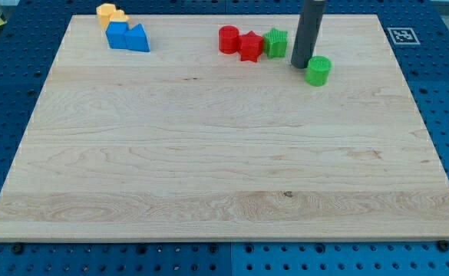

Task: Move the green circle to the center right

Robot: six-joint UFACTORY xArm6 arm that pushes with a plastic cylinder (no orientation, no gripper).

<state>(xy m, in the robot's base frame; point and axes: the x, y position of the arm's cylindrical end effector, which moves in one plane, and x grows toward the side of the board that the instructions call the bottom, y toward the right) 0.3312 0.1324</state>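
The green circle point(318, 70) is a short green cylinder near the view's top, right of centre, on the wooden board point(224, 153). My tip point(299, 64) is the lower end of the dark rod, and it stands just to the left of the green circle, touching or almost touching its left side. The rod rises out of the view's top edge.
A green star point(275, 42), a red star point(250, 46) and a red cylinder point(229, 39) sit in a row left of the rod. A blue block point(127, 37) and an orange block point(110, 14) lie at the top left. A marker tag point(401, 35) sits beyond the board's top right corner.
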